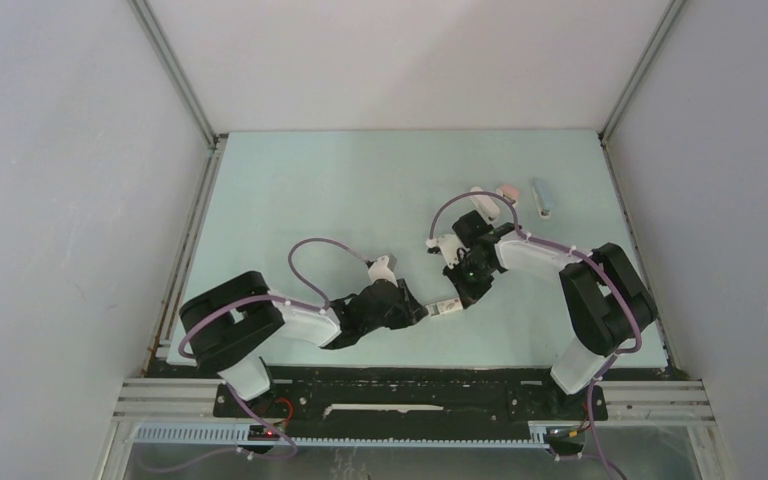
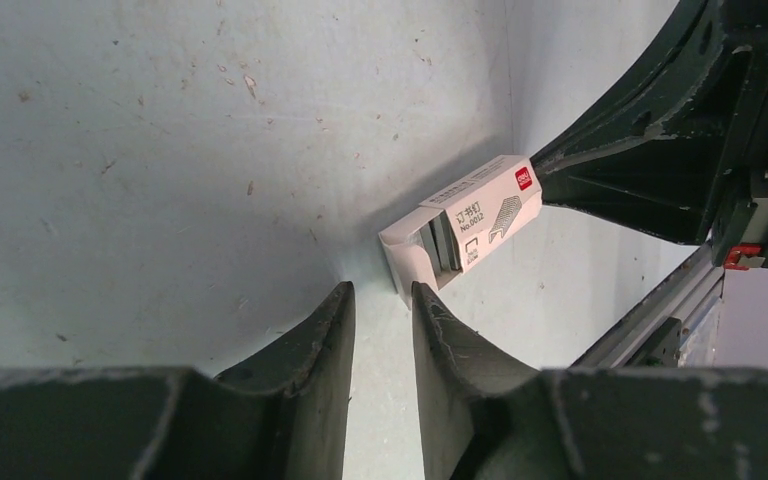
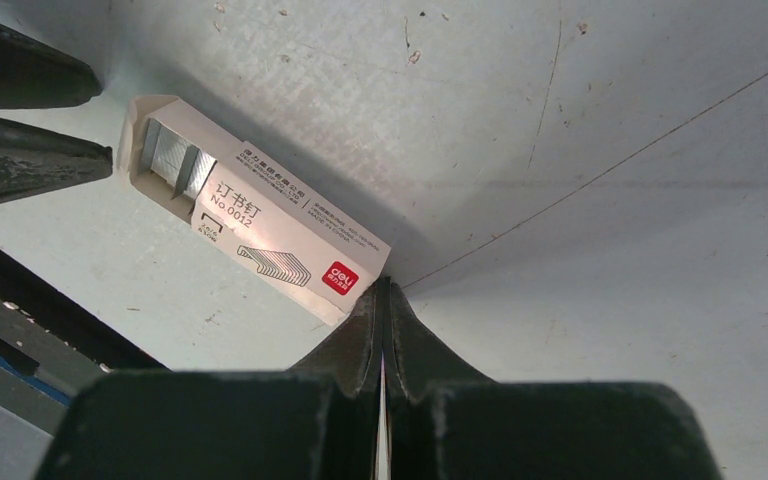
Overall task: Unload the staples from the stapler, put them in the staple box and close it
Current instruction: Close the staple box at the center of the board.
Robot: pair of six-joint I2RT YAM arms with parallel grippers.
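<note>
This is a robotics lab test cell, not a lived-in room. A scuffed pale green surface [image 1: 310,200] is boxed in on three sides by bare white panels [image 1: 60,200] set in aluminium frame posts [image 1: 175,70]. The left arm [image 1: 300,322] and right arm [image 1: 540,255] are bolted to a black mounting plate [image 1: 410,400] at the near edge. They trail purple cables [image 1: 320,240] above extruded rails [image 1: 160,395] and a slotted cable duct [image 1: 410,437].

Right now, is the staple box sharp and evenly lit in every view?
Top external: staple box tiny, print unreadable, flat light. Left wrist: box sharp, print legible; left end effector dark in the foreground. Right wrist: label crisp, soft shadow beside the box on the table.
</note>
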